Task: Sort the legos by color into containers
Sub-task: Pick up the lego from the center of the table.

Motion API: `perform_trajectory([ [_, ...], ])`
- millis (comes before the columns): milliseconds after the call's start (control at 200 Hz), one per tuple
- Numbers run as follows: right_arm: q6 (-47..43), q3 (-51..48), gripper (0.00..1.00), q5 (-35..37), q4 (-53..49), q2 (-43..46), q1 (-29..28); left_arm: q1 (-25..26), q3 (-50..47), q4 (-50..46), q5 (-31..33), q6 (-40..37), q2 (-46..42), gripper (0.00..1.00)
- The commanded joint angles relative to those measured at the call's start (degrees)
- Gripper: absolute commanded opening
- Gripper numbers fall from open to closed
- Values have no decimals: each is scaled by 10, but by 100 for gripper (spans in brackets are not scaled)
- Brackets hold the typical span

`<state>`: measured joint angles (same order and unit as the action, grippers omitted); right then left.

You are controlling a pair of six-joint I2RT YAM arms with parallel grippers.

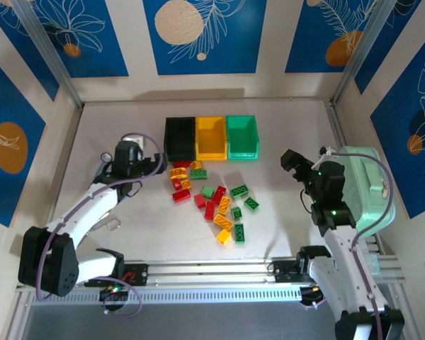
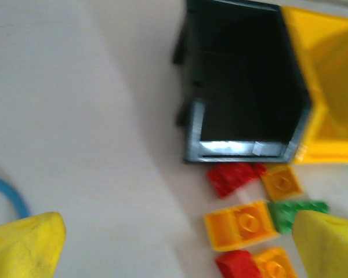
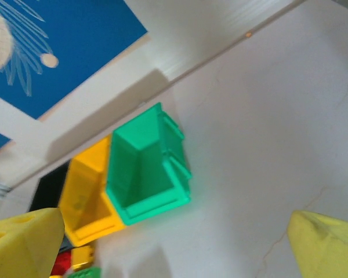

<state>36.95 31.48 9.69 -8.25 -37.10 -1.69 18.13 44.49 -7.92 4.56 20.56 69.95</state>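
Note:
Three joined bins stand at the back centre: black (image 1: 180, 138), yellow (image 1: 211, 137), green (image 1: 242, 136). Several red, yellow and green legos (image 1: 212, 202) lie scattered on the white table in front of them. My left gripper (image 1: 156, 164) hovers open by the pile's left end, just before the black bin (image 2: 243, 87). Below it lie a red brick (image 2: 232, 176), a yellow brick (image 2: 240, 225) and a green brick (image 2: 293, 211), none held. My right gripper (image 1: 292, 161) hangs open to the right of the green bin (image 3: 148, 168), over bare table, holding nothing.
A mint-green case (image 1: 365, 188) with a handle stands at the right edge beside the right arm. A small metal object (image 1: 112, 224) lies near the left arm. An aluminium rail (image 1: 212, 273) runs along the near edge. White walls close in the table.

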Motion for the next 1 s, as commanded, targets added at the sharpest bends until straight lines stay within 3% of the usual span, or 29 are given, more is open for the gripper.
perform_trajectory([
  [0,30,14,99,-102,-89,22,10,37,35,-93,19,11,-10,100],
  [150,-14,76,99,-118,-185,-69,-25,79,28,-120,26,55,-6,99],
  [260,-39,95,100,-107,-198,-117,-80,93,14,-126,10,86,6,97],
  [470,-52,131,93,-54,-204,-192,-180,100,-11,-90,-38,132,32,96],
  [730,-46,145,86,-57,-205,-243,-225,100,47,-94,-41,136,114,95],
  [996,-38,130,86,-40,-204,-228,-239,96,115,-109,-25,136,195,92],
])
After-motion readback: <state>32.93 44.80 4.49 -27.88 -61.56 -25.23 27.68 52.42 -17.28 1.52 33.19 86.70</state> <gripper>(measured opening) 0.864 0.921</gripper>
